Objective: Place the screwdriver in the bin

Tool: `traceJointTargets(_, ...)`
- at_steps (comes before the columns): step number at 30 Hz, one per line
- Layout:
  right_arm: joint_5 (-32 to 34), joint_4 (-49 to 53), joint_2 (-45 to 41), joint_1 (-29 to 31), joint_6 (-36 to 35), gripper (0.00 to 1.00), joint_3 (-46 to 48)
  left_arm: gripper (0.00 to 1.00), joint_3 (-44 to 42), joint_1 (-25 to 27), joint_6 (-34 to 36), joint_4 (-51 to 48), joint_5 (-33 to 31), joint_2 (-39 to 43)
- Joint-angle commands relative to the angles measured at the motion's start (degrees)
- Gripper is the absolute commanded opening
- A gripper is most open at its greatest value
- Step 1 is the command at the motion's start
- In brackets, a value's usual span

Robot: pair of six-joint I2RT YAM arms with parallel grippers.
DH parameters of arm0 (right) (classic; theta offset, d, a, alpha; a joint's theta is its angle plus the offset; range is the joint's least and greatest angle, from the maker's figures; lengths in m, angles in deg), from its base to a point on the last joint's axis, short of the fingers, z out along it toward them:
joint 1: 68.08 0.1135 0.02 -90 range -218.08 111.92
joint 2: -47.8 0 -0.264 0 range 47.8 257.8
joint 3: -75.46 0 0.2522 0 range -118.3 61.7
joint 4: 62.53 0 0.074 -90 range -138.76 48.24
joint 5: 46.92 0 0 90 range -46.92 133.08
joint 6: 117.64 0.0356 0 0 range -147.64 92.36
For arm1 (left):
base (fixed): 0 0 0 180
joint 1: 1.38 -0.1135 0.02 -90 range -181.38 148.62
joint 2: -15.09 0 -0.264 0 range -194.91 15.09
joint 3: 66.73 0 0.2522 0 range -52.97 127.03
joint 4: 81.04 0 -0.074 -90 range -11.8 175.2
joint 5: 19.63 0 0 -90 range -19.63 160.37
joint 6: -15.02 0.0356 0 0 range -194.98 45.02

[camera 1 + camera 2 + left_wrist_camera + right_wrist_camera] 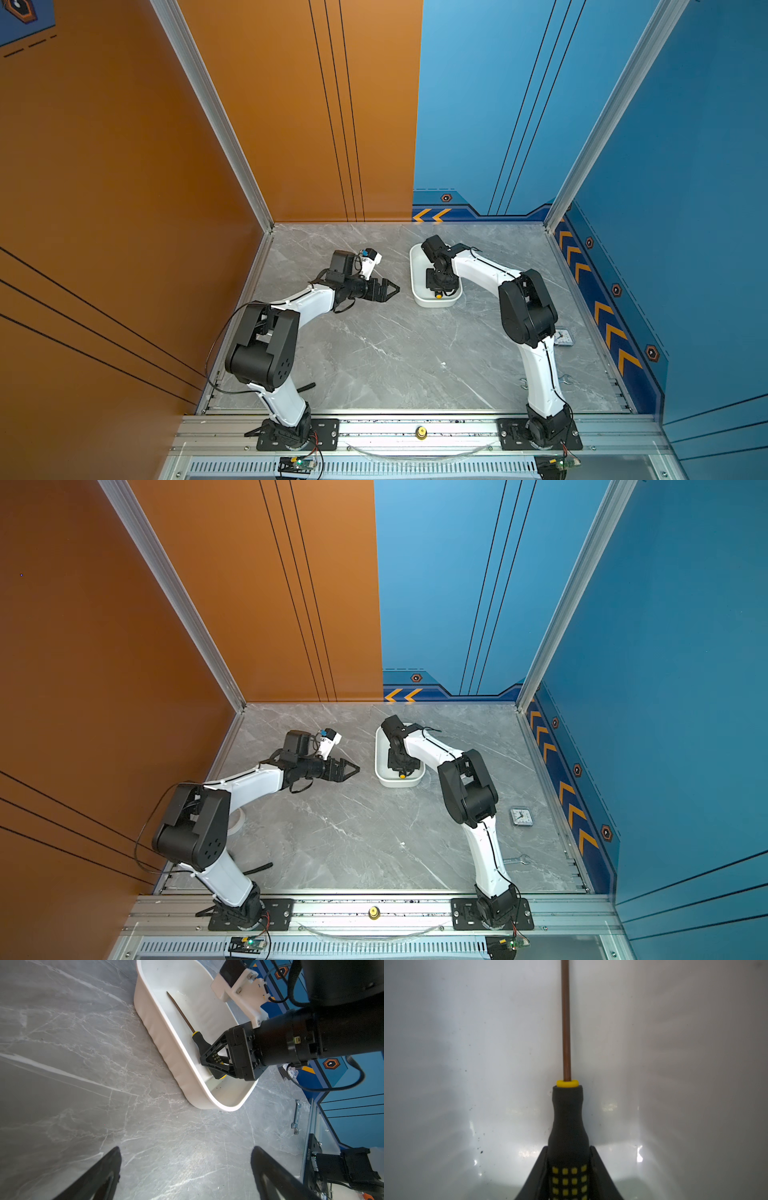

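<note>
The right gripper (208, 1064) clasped the screwdriver (198, 1040) by its handle, low at the bin's (164, 1043) near end, likely to lay it flat; the left gripper (390, 289) hung open and empty.

The screwdriver (198, 1040) was inside the bin (166, 1049), which sat on the bench (374, 353) right of the left tool (391, 292); a wrench (517, 859) lay front right.

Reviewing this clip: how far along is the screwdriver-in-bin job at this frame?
Done: the screwdriver is inside the bin, shaft along its floor. In hand: the right gripper is down in the bin, jaws closed on the handle. Remaining: let go and lift clear. The left gripper hovers open beside the bin.
</note>
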Motion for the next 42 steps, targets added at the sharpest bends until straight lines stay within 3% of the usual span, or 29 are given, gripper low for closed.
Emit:
traceJointTargets(1, 1.6, 0.5, 0.9, 0.1, -1.3, 0.35, -0.4, 0.98, -0.4, -0.4, 1.6, -1.5, -1.2, 2.5)
traceJointTargets(6, 1.8, 0.7, -0.8, -0.1, -1.5, 0.53, -0.9, 0.98, -1.0, -0.7, 1.5, -1.9, -4.6, 3.8)
traceJointTargets(9, 2.8, 1.9, -3.3, -0.1, -2.2, 0.62, -1.3, 0.98, -1.9, -1.4, 1.2, -2.3, -9.9, 6.8)
traceJointTargets(15, 5.9, 4.0, -14.4, -0.3, -7.9, 0.67, -0.2, 0.98, -7.4, -5.3, 0.3, -1.5, -24.0, 18.4)
traceJointTargets(20, 12.8, 0.7, -27.3, -0.9, -17.7, 0.74, 6.1, 0.98, -16.3, -11.9, 3.4, 1.5, -36.1, 29.0)
traceJointTargets(26, 15.0, -14.6, -42.0, -7.1, -24.6, 0.74, 23.7, 0.98, -32.7, -17.4, 5.5, 21.0, -42.3, 36.3)
traceJointTargets(30, 12.0, -31.8, -50.1, -13.5, -27.4, 0.74, 40.8, 0.98, -38.8, -18.7, 7.5, 34.1, -43.3, 33.9)
traceJointTargets(32, 10.8, -40.5, -52.9, -16.1, -28.4, 0.74, 48.7, 0.98, -39.1, -19.0, 6.0, 36.1, -46.0, 31.3)
traceJointTargets(35, 8.4, -53.0, -54.1, -20.7, -29.3, 0.75, 58.7, 0.98, -38.6, -19.4, 4.2, 37.6, -46.6, 26.8)
traceJointTargets(37, 5.7, -59.7, -53.3, -23.0, -30.5, 0.75, 63.5, 0.98, -38.5, -19.6, 4.7, 40.6, -44.7, 23.5)
traceJointTargets(42, 6.1, -76.1, -48.1, -25.2, -29.8, 0.75, 72.6, 0.98, -37.9, -19.3, 8.0, 48.5, -37.2, 17.0)
